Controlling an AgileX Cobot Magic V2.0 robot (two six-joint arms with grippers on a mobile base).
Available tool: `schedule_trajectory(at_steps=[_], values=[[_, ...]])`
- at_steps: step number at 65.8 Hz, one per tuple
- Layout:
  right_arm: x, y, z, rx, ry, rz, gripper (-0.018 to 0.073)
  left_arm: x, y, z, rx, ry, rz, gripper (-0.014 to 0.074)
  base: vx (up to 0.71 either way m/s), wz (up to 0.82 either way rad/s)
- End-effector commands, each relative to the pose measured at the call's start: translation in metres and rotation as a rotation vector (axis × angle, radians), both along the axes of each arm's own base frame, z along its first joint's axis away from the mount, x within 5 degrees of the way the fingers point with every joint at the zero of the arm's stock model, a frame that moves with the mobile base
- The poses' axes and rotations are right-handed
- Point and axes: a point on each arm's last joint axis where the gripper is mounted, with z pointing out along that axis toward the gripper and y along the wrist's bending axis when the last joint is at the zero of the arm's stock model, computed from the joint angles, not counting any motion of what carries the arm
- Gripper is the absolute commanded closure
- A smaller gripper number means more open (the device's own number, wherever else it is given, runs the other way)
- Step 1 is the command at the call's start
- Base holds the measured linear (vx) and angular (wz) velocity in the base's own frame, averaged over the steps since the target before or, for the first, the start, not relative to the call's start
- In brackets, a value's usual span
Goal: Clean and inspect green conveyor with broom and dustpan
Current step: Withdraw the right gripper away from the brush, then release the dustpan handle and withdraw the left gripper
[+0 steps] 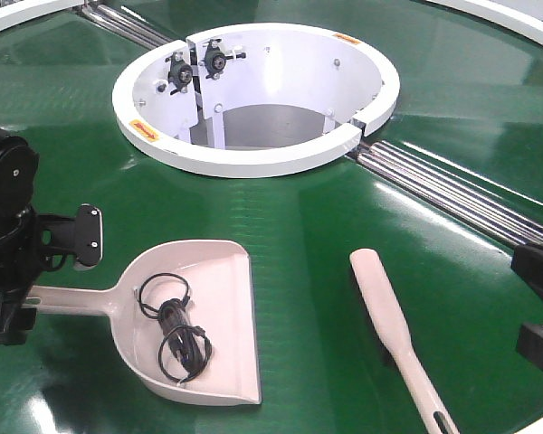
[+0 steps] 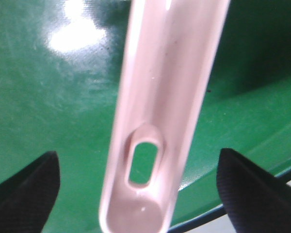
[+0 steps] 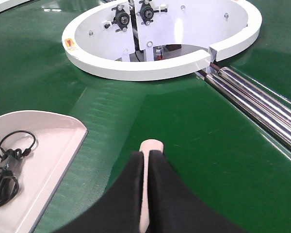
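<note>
The green conveyor (image 1: 299, 217) fills every view. On it lies the pale dustpan (image 1: 195, 316), with a black cable (image 1: 176, 330) coiled inside. Its handle (image 2: 160, 97) with the slot hole runs between the fingers of my left gripper (image 2: 137, 162), which is open; both black fingertips (image 2: 31, 189) stand clear of the handle's sides. The broom (image 1: 389, 316) lies flat on the belt to the right of the dustpan, handle toward the near edge. My right gripper (image 3: 150, 155) is shut and empty above the belt, and the broom's far end (image 3: 152, 145) shows beyond the fingers.
The white ring hub (image 1: 253, 163) stands ahead at the belt's centre, with black bearings on its inner wall. Silver roller bars (image 1: 434, 185) run from it to the right. The left arm (image 1: 14, 235) sits at the left edge, and black right-arm parts (image 1: 538, 307) at the right edge.
</note>
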Motion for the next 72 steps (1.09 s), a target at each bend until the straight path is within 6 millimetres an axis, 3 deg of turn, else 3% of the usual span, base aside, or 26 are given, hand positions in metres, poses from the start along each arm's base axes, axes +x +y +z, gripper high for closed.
schedule_trajectory(at_steps=[1, 13, 29, 38, 50, 55, 62, 72], values=[[0.002, -0.001, 0.015, 0.018, -0.095, -0.011, 0.0569, -0.007, 0.002, 0.032, 0.008, -0.101, 0.007, -0.0031, 0.0, 0.0], [0.002, -0.001, 0.014, 0.016, -0.088, -0.01, 0.0569, -0.022, 0.005, 0.065, -0.03, -0.243, 0.049, -0.0006, 0.0, 0.0], [0.002, -0.001, 0.013, 0.013, -0.079, -0.009, 0.0569, -0.051, 0.011, 0.125, -0.2, -0.615, 0.251, 0.0087, 0.0, 0.0], [0.002, -0.001, 0.014, 0.015, -0.084, -0.01, 0.0568, -0.066, 0.013, 0.156, -0.355, -0.844, 0.382, 0.0257, 0.0, 0.0], [0.002, -0.001, 0.02, 0.019, -0.165, -0.013, 0.0568, -0.086, 0.016, 0.188, -0.573, -1.046, 0.549, 0.0614, 0.0, 0.0], [0.001, -0.003, 0.02, 0.016, -0.242, -0.016, 0.0566, -0.097, 0.014, 0.2, -0.734, -1.119, 0.609, 0.0622, 0.0, 0.0], [-0.004, -0.005, 0.009, 0.031, -0.348, -0.031, 0.0566, -0.113, 0.011, 0.199, -0.906, -1.183, 0.612, 0.0621, 0.0, 0.0], [-0.005, -0.007, -0.018, 0.031, -0.351, -0.04, 0.0565, -0.137, 0.01, 0.155, -1.088, -1.208, 0.622, 0.062, 0.0, 0.0]])
